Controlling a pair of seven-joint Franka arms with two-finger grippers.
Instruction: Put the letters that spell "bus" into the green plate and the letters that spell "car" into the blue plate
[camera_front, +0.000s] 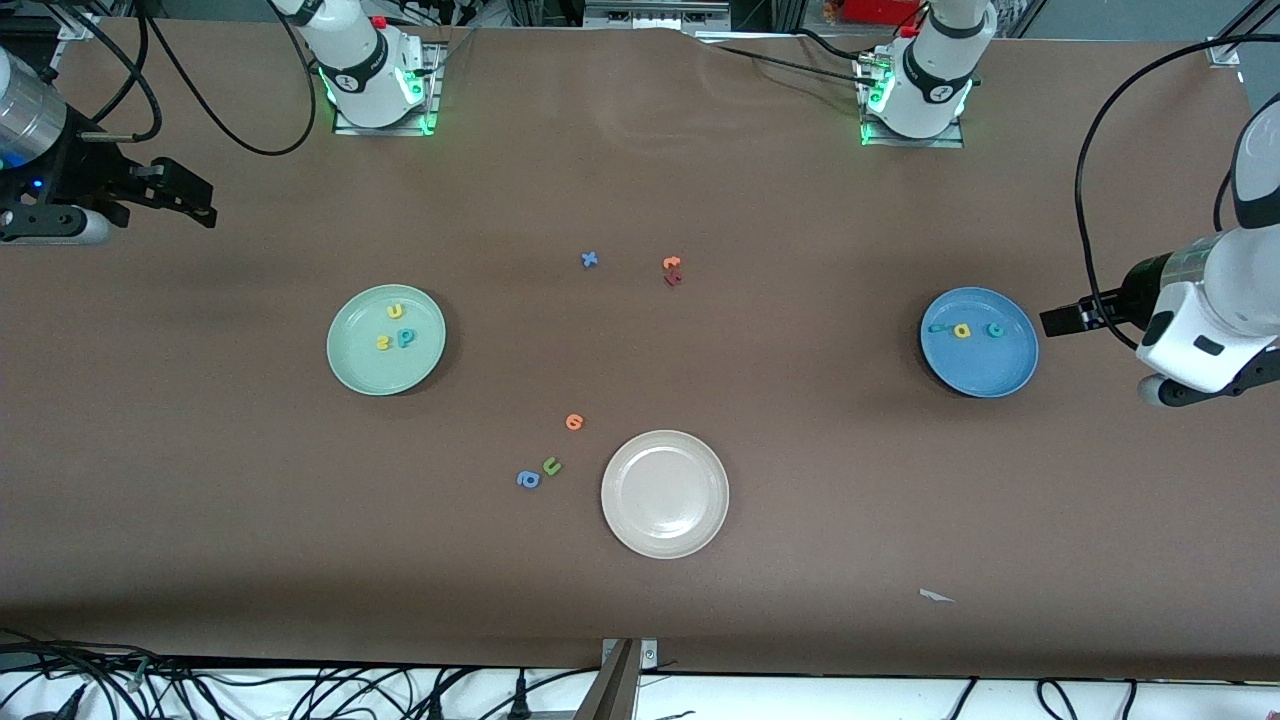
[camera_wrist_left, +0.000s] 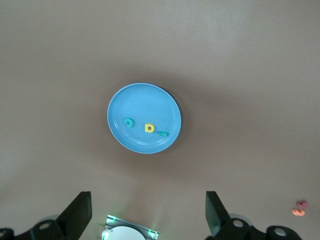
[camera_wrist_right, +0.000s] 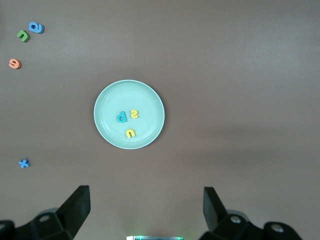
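Three letters, a teal b (camera_front: 406, 337), a yellow u (camera_front: 395, 311) and a yellow s (camera_front: 384, 343), are seen in the green plate (camera_front: 362, 369). A teal c (camera_front: 995, 329), a yellow a (camera_front: 962, 330) and a teal r (camera_front: 938, 327) are seen in the blue plate (camera_front: 985, 376). The left gripper (camera_wrist_left: 148, 214) is held wide open above the table by the blue plate, with nothing in it. The right gripper (camera_wrist_right: 145, 210) is held wide open at the right arm's end, also with nothing in it.

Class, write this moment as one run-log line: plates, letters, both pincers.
green plate: yellow u, yellow s, teal b | blue plate: teal c, yellow a, teal r | left pincer: open, above blue plate | right pincer: open, above green plate
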